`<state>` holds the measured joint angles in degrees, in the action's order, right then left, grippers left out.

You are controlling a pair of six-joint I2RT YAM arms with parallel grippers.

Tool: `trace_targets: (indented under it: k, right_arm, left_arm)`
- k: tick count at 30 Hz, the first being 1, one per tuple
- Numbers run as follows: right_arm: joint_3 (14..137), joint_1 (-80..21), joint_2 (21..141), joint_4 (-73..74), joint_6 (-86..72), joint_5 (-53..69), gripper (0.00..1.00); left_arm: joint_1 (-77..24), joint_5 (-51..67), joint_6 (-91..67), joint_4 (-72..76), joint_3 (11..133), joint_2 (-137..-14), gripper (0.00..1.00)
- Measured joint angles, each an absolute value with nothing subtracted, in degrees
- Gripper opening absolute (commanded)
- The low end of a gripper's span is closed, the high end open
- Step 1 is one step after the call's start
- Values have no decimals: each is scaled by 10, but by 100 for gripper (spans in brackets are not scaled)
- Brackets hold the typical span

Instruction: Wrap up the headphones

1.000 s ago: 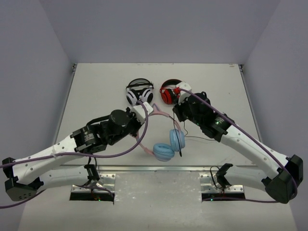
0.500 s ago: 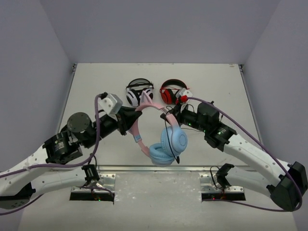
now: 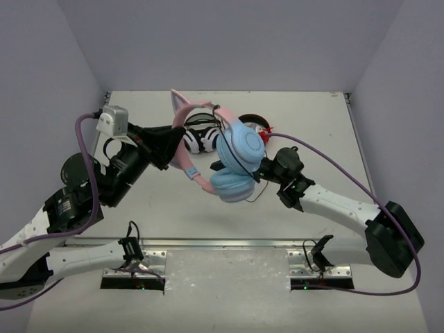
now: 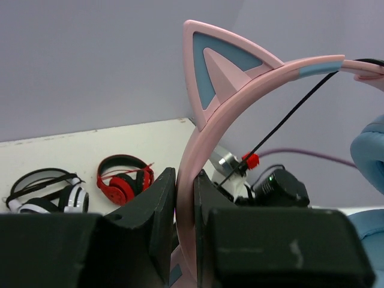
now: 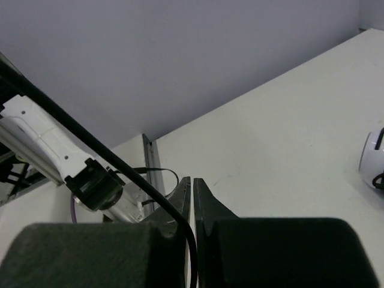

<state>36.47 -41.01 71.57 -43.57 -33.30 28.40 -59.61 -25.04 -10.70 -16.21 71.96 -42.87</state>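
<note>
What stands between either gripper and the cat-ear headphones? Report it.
Nothing visible. The left gripper is shut on the pink headband of the headphones, the right gripper on their black cable. The white-and-black headphones and red-and-black headphones lie on the table beyond, clear of both grips.

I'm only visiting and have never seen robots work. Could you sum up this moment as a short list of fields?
left gripper: shut on the pink headband of the headphones
right gripper: shut on their black cable
headphones: held up above the table
others: white-and-black headphones and red-and-black headphones lying at the far side of the table, no gripper on them
</note>
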Motion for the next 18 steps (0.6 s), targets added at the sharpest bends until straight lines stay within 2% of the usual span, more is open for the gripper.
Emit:
trace_targets:
  k: [7, 10, 18]
  right_arm:
    - [312, -411, 756, -530, -398, 303, 7]
    - [279, -414, 759, -562, -420, 305, 1]
    - [196, -431, 731, -595, -443, 303, 1]
  left_arm:
    - [-596, -416, -126, -166, 819, -503, 0]
    - [-596, -477, -128, -154, 830, -526, 0]
    - [-596, -616, -93, -146, 852, -601, 0]
